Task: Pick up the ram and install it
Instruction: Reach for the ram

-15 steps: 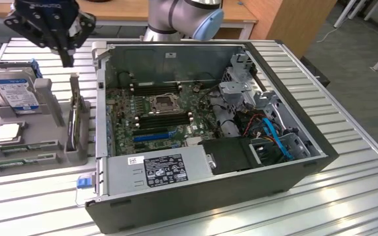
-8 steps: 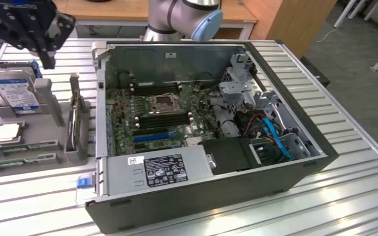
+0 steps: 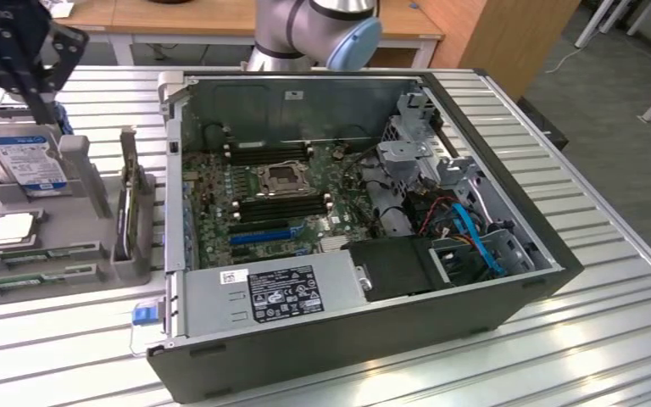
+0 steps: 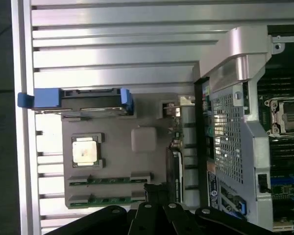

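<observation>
- Your tool (image 3: 43, 110) hangs over the grey holder (image 3: 91, 208) on the surface (image 3: 597, 339), jaws closed on nothing.
- The ram (image 3: 14, 257) stands on edge in that holder, near the CPU chip (image 3: 11, 227).

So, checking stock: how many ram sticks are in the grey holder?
2. One ram stick stands beside the CPU chip; the other ram stick stands alongside it, at the edge of the grey holder.

power supply label (image 3: 286, 292), hard drive label (image 3: 34, 165), print on both too small to read
</observation>
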Motion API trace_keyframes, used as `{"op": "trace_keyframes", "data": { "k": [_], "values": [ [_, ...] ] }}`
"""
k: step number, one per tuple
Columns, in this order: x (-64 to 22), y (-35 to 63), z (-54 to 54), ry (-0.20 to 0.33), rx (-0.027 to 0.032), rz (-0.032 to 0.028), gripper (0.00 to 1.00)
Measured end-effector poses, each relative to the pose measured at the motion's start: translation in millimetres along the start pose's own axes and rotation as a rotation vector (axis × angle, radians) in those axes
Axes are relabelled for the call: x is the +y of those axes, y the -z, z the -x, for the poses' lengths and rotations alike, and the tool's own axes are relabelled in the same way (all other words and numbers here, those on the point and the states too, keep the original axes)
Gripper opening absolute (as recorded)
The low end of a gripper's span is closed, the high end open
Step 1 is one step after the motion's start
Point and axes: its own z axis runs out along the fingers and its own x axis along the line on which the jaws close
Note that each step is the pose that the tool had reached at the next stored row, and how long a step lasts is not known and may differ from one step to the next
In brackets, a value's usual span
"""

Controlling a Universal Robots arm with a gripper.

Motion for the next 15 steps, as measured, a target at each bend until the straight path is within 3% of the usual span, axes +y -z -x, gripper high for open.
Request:
{"op": "trace_keyframes", "data": {
  "k": [7,10,15],
  "values": [
    [-2.3,-0.4,-31.0,0.000,-0.0001,-0.0001,0.11],
    [-2.4,-0.3,-31.5,0.000,0.0000,-0.0002,0.11],
    [-2.4,-0.3,-31.5,0.000,0.0000,-0.0003,0.30]
  ]
}}
